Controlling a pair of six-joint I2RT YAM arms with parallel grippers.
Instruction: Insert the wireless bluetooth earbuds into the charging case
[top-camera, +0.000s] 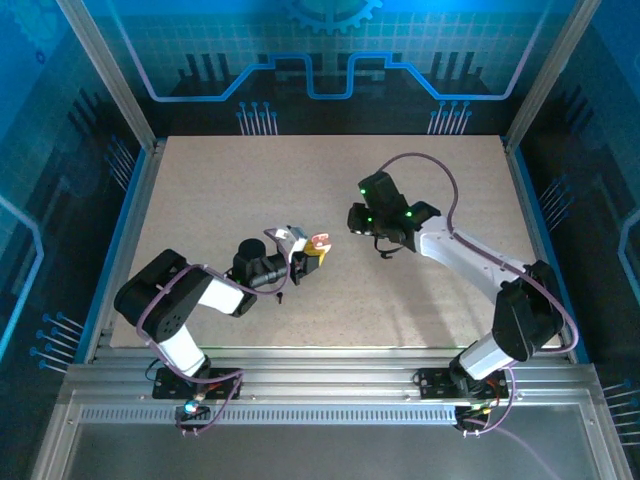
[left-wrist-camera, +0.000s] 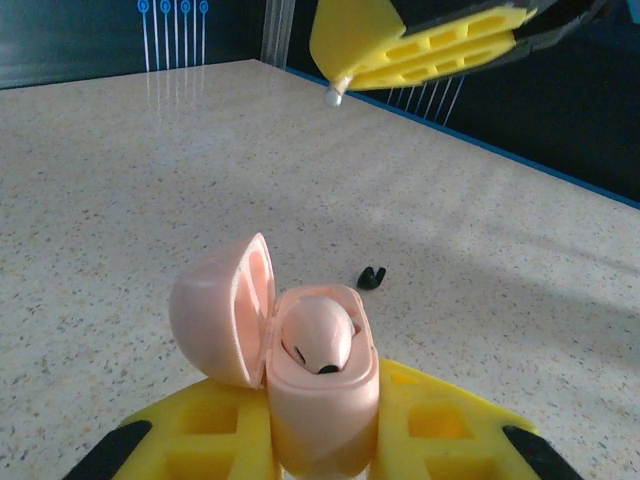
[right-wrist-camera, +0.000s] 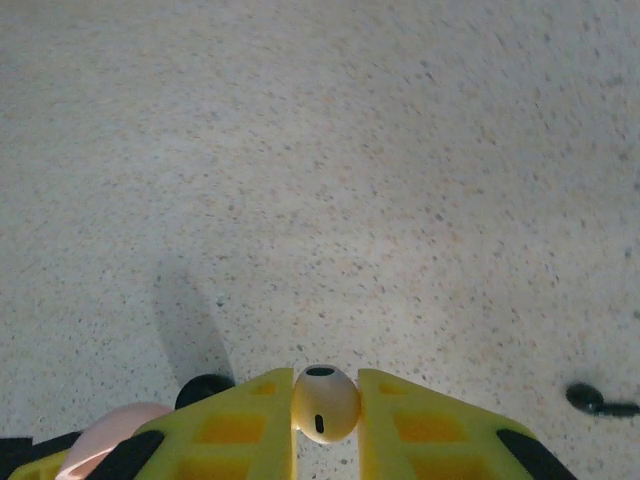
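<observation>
**At the right fingertips: second earbud pinched, case held open**

Between its yellow fingers, the right gripper was clamped on a pale earbud, stem end poking past the tips. Left gripper was clenched around the base of the pink case. Its lid was swung open to the left, with one seated earbud already inside.

Right gripper hung higher than the case and off to its far side, not touching. A small black piece lay on the table beyond the case; couldn't tell what it was.

My read: the step in hand was carrying the second bud to the case, roughly halfway through the task. Next move calls for lining the bud up over the free socket, stem pointed in, then a slow descent and release. Left grip has to keep the case steady.
</observation>
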